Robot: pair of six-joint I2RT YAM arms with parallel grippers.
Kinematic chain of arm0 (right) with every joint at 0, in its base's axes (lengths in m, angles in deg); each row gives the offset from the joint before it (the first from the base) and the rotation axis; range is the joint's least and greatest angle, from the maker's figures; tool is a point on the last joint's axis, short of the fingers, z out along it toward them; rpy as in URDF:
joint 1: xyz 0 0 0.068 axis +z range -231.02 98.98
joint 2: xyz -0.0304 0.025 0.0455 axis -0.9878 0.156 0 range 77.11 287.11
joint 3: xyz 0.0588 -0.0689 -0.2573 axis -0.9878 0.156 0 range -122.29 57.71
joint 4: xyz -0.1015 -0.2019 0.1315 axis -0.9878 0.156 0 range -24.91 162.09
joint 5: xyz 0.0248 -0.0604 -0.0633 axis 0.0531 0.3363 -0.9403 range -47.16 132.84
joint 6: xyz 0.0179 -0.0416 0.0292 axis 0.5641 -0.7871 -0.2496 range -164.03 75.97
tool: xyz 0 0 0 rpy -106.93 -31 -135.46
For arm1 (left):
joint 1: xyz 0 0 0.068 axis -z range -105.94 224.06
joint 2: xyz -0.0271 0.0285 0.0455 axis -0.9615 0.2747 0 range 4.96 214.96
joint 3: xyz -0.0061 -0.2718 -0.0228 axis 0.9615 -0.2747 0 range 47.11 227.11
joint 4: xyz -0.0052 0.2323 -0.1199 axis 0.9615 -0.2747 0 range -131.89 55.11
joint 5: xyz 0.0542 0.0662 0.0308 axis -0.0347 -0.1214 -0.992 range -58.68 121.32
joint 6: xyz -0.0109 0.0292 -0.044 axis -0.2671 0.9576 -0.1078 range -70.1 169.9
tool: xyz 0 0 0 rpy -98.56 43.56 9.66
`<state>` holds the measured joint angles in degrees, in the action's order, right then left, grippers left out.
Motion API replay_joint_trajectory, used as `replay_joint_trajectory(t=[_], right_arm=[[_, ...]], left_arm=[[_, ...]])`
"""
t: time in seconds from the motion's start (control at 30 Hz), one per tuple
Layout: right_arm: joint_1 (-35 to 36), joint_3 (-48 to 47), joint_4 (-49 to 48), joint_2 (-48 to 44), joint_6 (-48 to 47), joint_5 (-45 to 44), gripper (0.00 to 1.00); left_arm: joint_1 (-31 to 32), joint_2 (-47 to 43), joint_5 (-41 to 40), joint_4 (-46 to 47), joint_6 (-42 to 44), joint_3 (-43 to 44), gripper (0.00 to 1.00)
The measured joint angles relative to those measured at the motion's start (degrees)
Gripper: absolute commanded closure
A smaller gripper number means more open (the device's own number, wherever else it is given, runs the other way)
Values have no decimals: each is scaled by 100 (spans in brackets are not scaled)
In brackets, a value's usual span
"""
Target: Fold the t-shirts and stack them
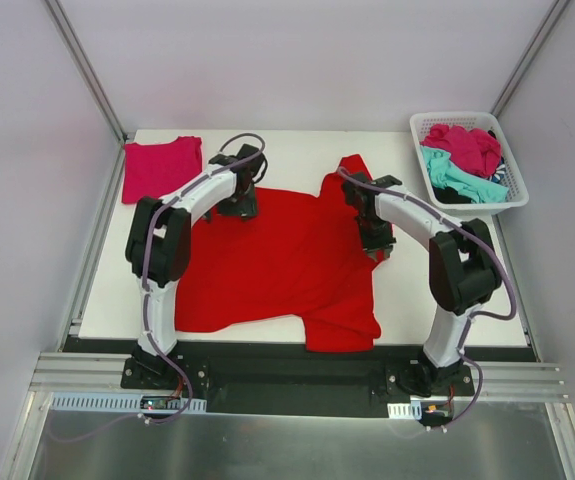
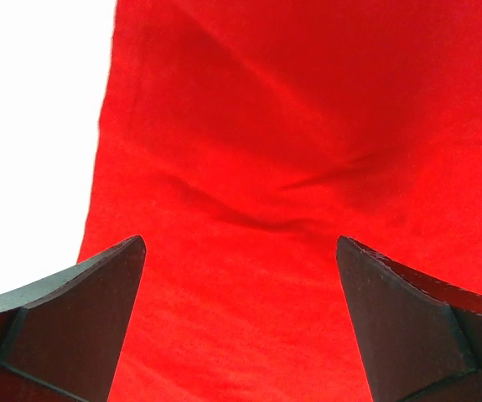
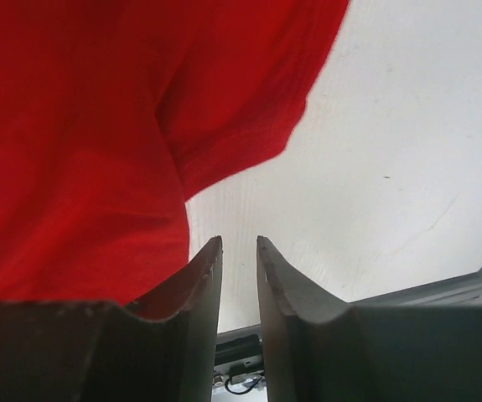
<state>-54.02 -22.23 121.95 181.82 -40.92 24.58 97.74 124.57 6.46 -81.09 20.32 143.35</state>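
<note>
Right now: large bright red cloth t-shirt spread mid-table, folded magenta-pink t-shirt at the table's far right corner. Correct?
No. The top external view shows the folded magenta-pink t-shirt at the far left corner; the large bright red cloth t-shirt is spread mid-table.

1. Left arm point(image 1: 157, 305): white link shells, black joint housings, light purple cable running along it.
2. Right arm point(image 1: 449, 335): identical white-and-black build and cable.
3. Left gripper point(image 2: 241, 239): dark wedge-shaped jaws, curved inner faces.
4. Right gripper point(image 3: 239, 239): matching dark jaws.
</note>
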Motion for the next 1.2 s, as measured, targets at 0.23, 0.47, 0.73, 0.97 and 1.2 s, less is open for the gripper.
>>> replay_joint_trajectory(t=[0.23,0.47,0.73,0.97,1.2], right_arm=[[2,435,-535,404,98,562,73],[667,1143,-693,105,326,863,72],[1294,979,-514,-7,535,772,73],[1464,409,-306,17,588,640,71],[1886,160,-221,149,702,634,72]], left_arm=[[94,-1047,35,-37,-68,-632,2],[442,-1838,57,-42,-177,-1016,1],[612,-1930,55,-125,-271,-1226,1],[612,-2046,33,-262,-271,-1233,1],[612,-2151,31,-315,-273,-1233,1]])
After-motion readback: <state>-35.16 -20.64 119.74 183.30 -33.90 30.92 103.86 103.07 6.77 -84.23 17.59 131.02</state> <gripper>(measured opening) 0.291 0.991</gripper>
